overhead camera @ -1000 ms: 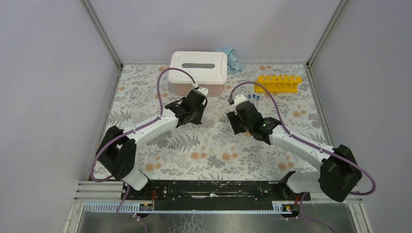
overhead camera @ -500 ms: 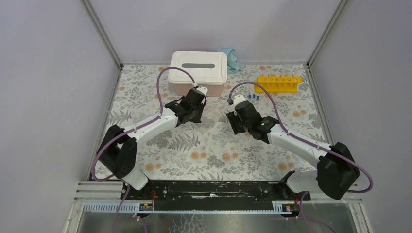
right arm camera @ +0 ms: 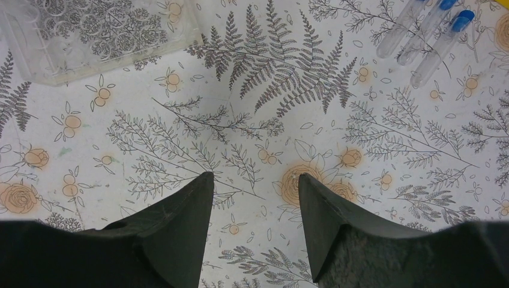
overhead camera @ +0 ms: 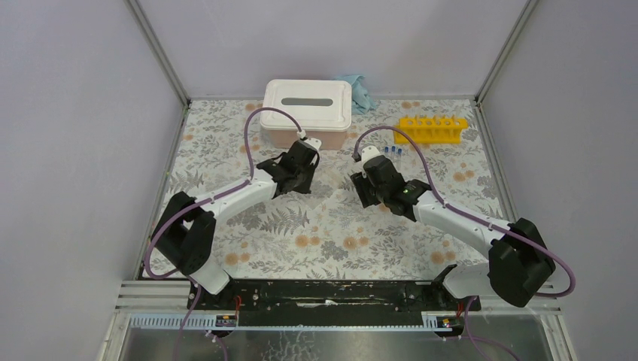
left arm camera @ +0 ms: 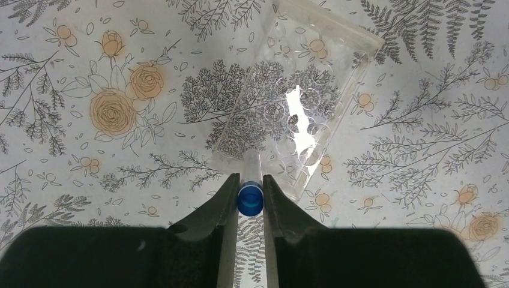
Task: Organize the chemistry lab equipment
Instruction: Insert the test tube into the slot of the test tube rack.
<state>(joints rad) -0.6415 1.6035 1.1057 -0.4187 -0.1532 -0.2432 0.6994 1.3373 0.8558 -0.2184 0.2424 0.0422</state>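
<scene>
My left gripper [left arm camera: 250,191] is shut on a clear tube with a blue cap [left arm camera: 250,200] and holds it over the near edge of a clear plastic tray with round wells [left arm camera: 300,102]. In the top view the left gripper [overhead camera: 301,180] is at mid-table. My right gripper [right arm camera: 255,183] is open and empty above the patterned table; in the top view it [overhead camera: 363,192] is right of centre. Three blue-capped tubes [right arm camera: 429,39] lie ahead of it to the right, also seen from above [overhead camera: 391,150]. The yellow rack [overhead camera: 432,128] stands at the back right. The wire ring and the bottle are out of view.
A white lidded box [overhead camera: 307,105] stands at the back centre, with a pale blue crumpled thing [overhead camera: 360,89] behind its right corner. The clear tray's corner shows in the right wrist view [right arm camera: 90,36]. Grey walls enclose the table.
Both arms have shifted only slightly. The left gripper still holds the blue-capped tube, and the right gripper stays open.
</scene>
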